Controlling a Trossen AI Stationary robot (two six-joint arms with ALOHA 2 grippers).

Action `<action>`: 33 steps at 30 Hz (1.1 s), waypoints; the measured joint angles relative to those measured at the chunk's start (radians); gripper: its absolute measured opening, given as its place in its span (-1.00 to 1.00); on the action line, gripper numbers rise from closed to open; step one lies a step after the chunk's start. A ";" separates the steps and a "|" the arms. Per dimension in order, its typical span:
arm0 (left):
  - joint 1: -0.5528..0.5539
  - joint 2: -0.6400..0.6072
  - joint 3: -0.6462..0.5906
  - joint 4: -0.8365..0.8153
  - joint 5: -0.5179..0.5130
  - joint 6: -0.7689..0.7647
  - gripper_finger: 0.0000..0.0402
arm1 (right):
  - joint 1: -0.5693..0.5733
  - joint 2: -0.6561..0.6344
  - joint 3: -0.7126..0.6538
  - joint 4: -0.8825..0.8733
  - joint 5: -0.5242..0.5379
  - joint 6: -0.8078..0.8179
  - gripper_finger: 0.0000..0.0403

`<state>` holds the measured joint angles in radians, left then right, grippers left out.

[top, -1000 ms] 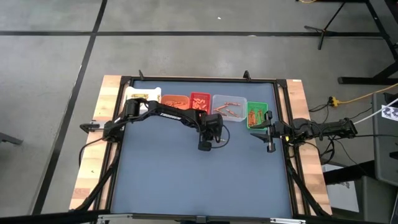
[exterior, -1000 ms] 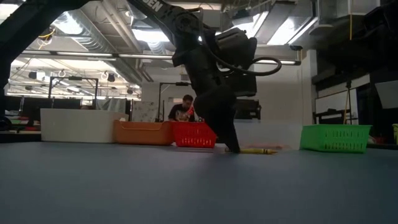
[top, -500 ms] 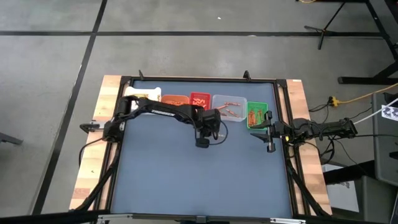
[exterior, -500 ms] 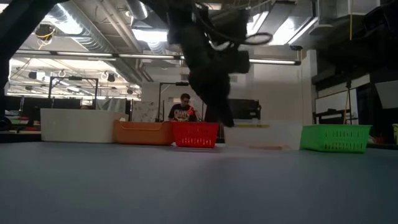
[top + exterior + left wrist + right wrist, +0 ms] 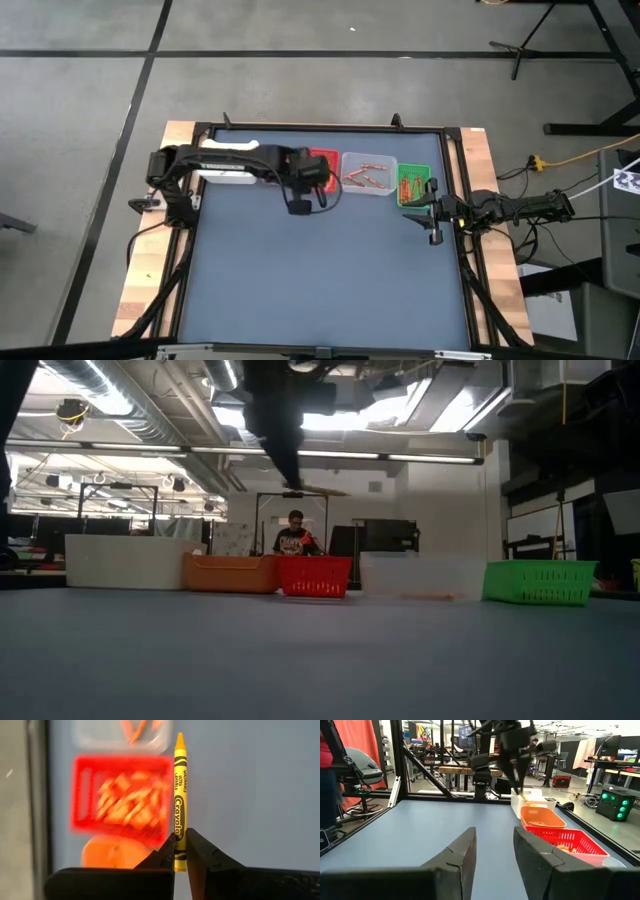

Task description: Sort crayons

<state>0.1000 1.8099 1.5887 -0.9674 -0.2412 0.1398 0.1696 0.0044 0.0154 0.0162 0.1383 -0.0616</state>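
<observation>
My left gripper (image 5: 298,206) hangs high over the table, near the red bin (image 5: 322,160), and is shut on a yellow crayon (image 5: 178,795). In the low view the crayon (image 5: 318,491) shows as a thin, nearly level stick below the dark fingers (image 5: 284,455). More crayons lie in the red bin (image 5: 120,805), the clear bin (image 5: 368,172) and the green bin (image 5: 412,184). My right gripper (image 5: 492,851) waits open at the table's right edge, pointing level across it, with nothing between its fingers. My left gripper pinches the yellow crayon at its blunt end (image 5: 179,856) between its two fingertips (image 5: 167,851). The fingers come steeply from above and lie across the crayon. The crayon is lifted clear of the table and sticks out about level, its pointed tip (image 5: 179,737) away from the fingers.
A row of bins stands along the far edge: white (image 5: 228,166), orange (image 5: 112,856), red, clear and green. The blue mat (image 5: 320,280) in front of them is bare. A person (image 5: 295,535) sits in the room beyond the table.
My left gripper has risen from the mat with the yellow crayon and gone toward the table's far left, to the red and orange bins. The crayon, which lay on the mat a second ago, now hangs clear and nearly level. The right arm has kept still.
</observation>
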 joint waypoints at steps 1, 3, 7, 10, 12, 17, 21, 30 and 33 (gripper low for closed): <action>0.007 -0.017 0.000 -0.029 -0.020 -0.015 -0.95 | 0.000 0.000 0.000 0.000 0.000 0.000 -0.35; 0.021 -0.044 0.000 -0.098 -0.061 -0.046 -0.95 | 0.000 0.000 0.000 0.000 0.000 0.000 -0.35; 0.061 -0.078 0.000 -0.225 -0.142 -0.099 -0.95 | 0.000 0.000 0.000 0.000 0.000 0.000 -0.35; 0.103 -0.078 0.000 -0.311 -0.184 -0.114 -0.95 | 0.000 0.000 0.000 0.000 0.000 0.000 -0.35; 0.135 -0.078 0.000 -0.368 -0.206 -0.114 -0.95 | 0.000 0.000 0.000 0.000 0.000 0.000 -0.35; 0.223 -0.078 0.000 -0.430 -0.212 -0.116 -0.95 | 0.000 0.000 0.000 0.000 0.000 0.000 -0.35; 0.295 -0.078 0.000 -0.486 -0.212 -0.139 -0.95 | 0.000 0.000 0.000 0.000 0.000 0.000 -0.35; 0.426 -0.077 -0.011 -0.603 -0.205 -0.243 -0.95 | 0.000 0.000 0.000 0.000 0.000 0.000 -0.35; 0.455 -0.078 -0.015 -0.602 -0.198 -0.268 -0.95 | 0.000 0.000 0.000 0.000 0.000 0.000 -0.35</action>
<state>0.5553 1.7318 1.5733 -1.5692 -0.4390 -0.1281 0.1699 0.0044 0.0151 0.0162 0.1379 -0.0616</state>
